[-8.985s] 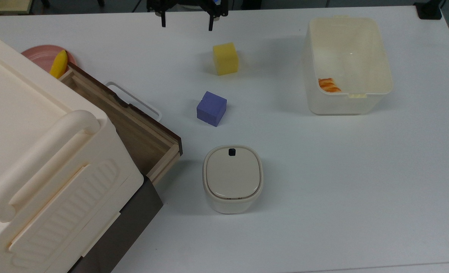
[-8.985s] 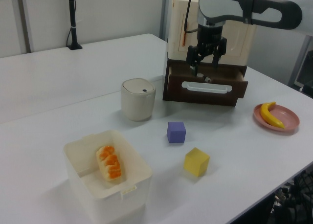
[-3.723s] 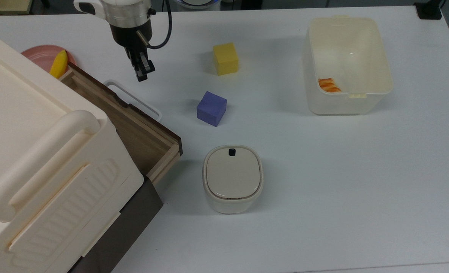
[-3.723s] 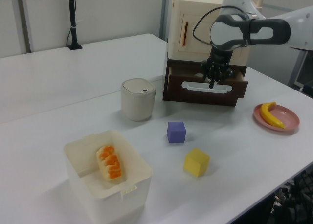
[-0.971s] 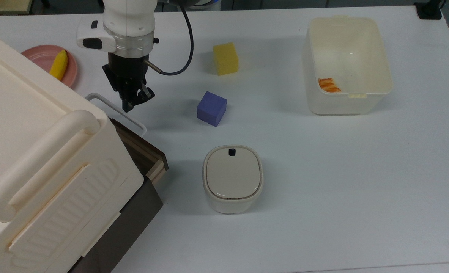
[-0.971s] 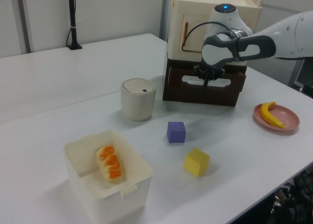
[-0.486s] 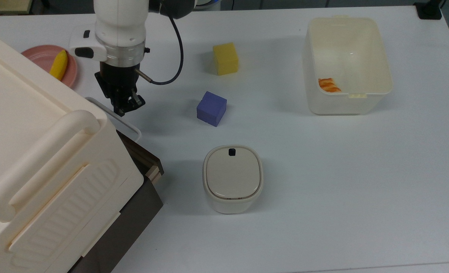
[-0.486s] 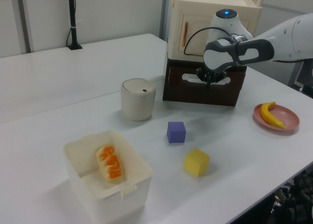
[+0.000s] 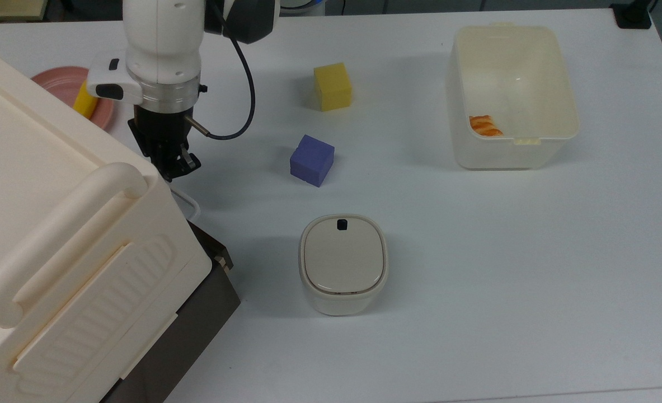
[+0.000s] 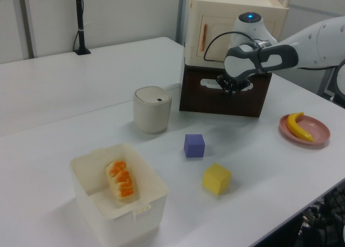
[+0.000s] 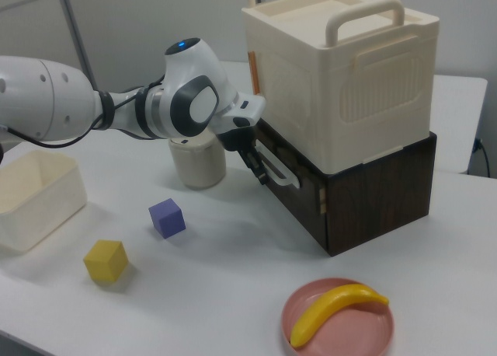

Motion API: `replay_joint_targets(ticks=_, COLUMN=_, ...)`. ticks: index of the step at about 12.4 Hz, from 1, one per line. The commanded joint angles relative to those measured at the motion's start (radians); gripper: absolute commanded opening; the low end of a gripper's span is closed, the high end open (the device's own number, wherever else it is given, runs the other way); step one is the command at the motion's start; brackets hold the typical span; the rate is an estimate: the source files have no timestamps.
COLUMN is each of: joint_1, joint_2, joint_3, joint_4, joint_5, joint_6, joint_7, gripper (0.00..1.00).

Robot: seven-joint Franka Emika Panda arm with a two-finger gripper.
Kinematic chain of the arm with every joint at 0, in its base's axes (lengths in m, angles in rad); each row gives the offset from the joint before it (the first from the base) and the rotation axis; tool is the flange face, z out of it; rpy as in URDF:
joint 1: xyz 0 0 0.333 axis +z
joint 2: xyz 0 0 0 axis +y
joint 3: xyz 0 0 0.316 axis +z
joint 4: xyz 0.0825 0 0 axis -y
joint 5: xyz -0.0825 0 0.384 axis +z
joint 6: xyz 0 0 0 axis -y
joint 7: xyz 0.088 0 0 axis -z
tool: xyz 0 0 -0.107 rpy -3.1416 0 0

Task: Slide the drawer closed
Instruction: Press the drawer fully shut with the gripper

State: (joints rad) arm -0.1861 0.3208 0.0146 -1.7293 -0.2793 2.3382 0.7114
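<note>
The drawer (image 10: 211, 100) sits pushed almost fully into the dark brown cabinet under the cream box. In the top view only its white loop handle (image 9: 192, 205) and a dark corner (image 9: 220, 258) stick out. My gripper (image 9: 174, 166) is shut with nothing in it, and its tips press against the drawer front at the handle. From the side, the gripper (image 11: 257, 168) points down and in at the handle (image 11: 279, 173) on the dark front panel (image 11: 297, 197). In the left view the gripper (image 10: 233, 88) is against the panel's upper middle.
A purple cube (image 9: 311, 160) and a yellow cube (image 9: 333, 86) lie on the white table at the top view's right of the gripper. A beige lidded container (image 9: 343, 263) stands near the cabinet corner. A translucent bin (image 9: 569, 84) holds an orange item. A pink plate (image 9: 62, 81) carries a banana.
The drawer has slid further into the cabinet over the last second, with the gripper following it toward the top view's lower left. Nine seconds ago the drawer stood wide open.
</note>
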Motion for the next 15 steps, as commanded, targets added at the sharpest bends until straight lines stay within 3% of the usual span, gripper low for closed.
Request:
replay_joint_targets(ticks=1, joint_1=-0.010, joint_2=0.029, joint_3=-0.005, joint_4=0.046, joint_5=-0.020, joint_6=0.030, joint_7=-0.017, gripper=0.00)
replay_joint_targets(ticks=15, joint_1=-0.021, joint_2=0.049, joint_3=-0.004, joint_4=0.065, joint_5=-0.020, joint_6=0.059, joint_7=-0.018, gripper=0.00)
